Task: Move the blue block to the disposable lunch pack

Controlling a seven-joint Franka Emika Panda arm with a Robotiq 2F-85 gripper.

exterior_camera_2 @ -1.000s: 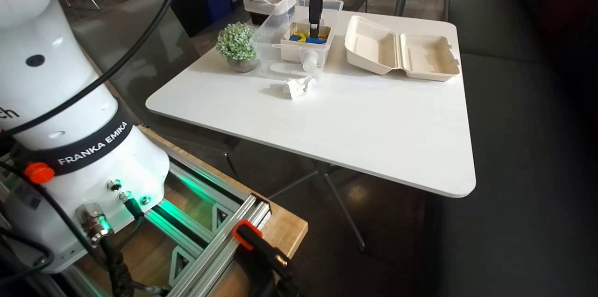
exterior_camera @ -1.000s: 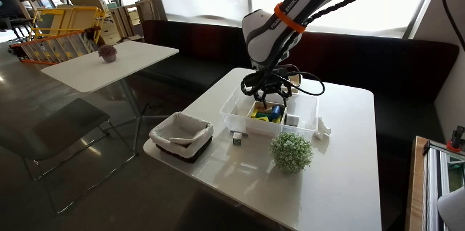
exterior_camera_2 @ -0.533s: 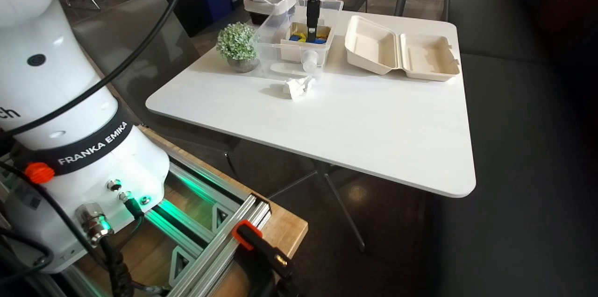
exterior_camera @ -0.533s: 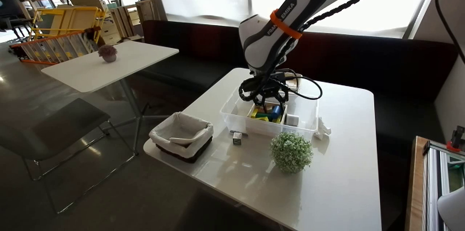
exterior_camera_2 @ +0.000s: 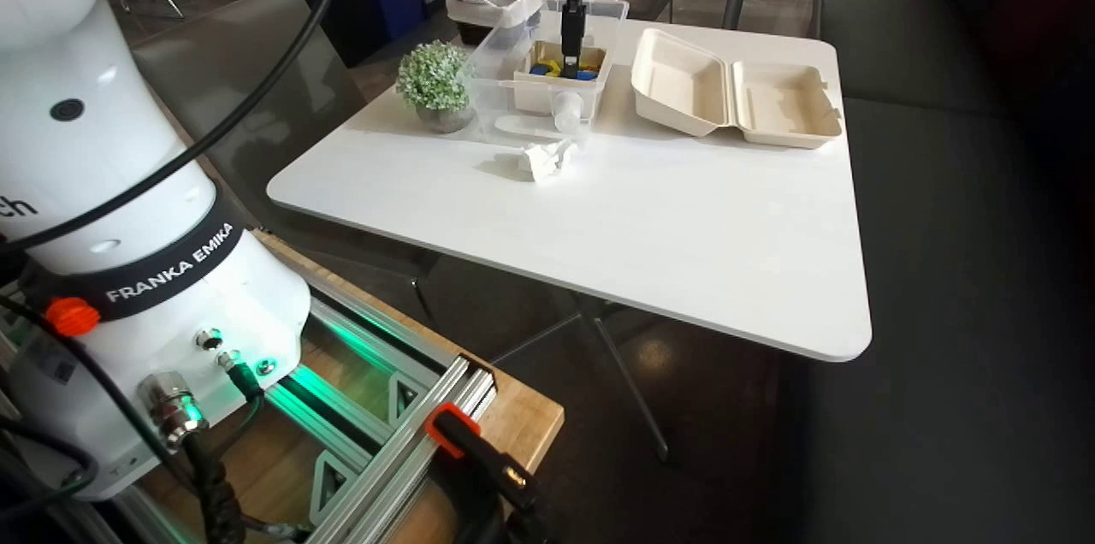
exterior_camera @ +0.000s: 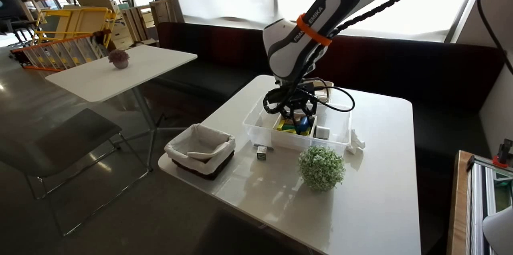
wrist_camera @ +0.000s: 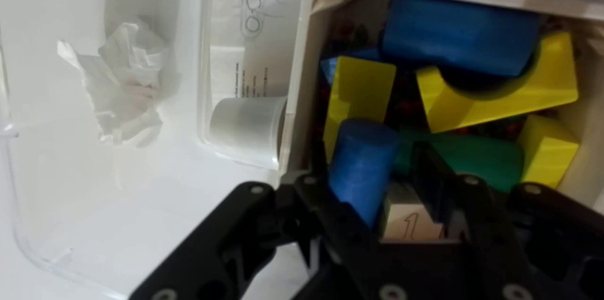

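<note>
The blue block (wrist_camera: pixel 361 168) is a blue cylinder in the tan box (wrist_camera: pixel 297 92), between the fingers of my gripper (wrist_camera: pixel 370 156). It also shows in both exterior views (exterior_camera: pixel 305 122) (exterior_camera_2: pixel 587 75). My gripper is down in the box and open: the left finger is close against the cylinder, and a gap shows between the cylinder and the right finger. The cylinder's lower end is hidden by the left finger. The disposable lunch pack (exterior_camera_2: pixel 783 103) is a tan clamshell standing open on the table; the arm partly hides it in an exterior view (exterior_camera: pixel 324 90).
The box stands in a clear plastic bin (exterior_camera_2: pixel 496 91) with raised walls. Around the block lie a green cylinder (wrist_camera: pixel 476 158), yellow blocks (wrist_camera: pixel 500 85), another blue cylinder (wrist_camera: pixel 460 33) and a number block (wrist_camera: pixel 408 220). A plant (exterior_camera_2: pixel 435 82) and crumpled paper (exterior_camera_2: pixel 546 159) stand beside the bin.
My gripper has lowered into the box over the last second, and its fingers look closer together around the blue block. The lunch pack, bin and plant have not moved.
</note>
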